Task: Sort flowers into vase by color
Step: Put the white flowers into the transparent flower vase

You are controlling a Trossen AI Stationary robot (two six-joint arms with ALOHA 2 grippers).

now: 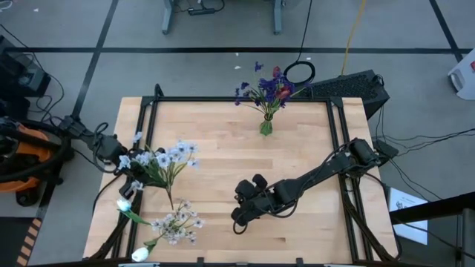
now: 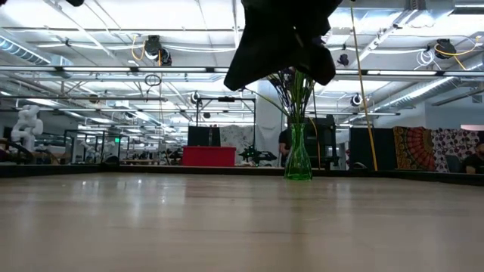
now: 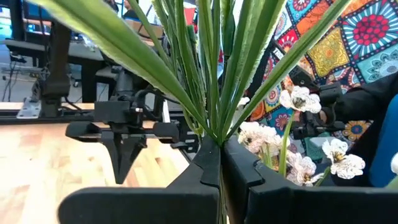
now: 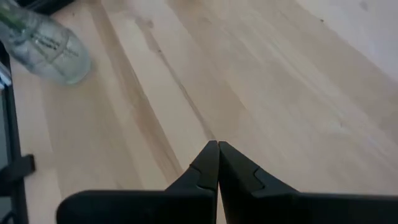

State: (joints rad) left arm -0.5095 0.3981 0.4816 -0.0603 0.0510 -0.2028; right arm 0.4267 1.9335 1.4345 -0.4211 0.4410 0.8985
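A clear green vase stands at the table's far middle with purple-blue sprays and a dark red bud in it; the low view shows the vase too. My left gripper, at the table's left edge, is shut on a bunch of pale white-blue flowers. A second white spray shows near the front left corner. My right gripper hangs shut and empty above the table's middle front, its fingertips over bare wood. My left gripper pinches several thin green stems and long leaves between its two shut fingers. The fingers reach level, and the stems fan out beyond their tips. The blossoms spread past the gripper over the table's left part.
A black frame rail runs round the wooden tabletop. Bare wood lies between the vase and my right gripper. A black box sits beyond the far right corner, and cables trail off the right side.
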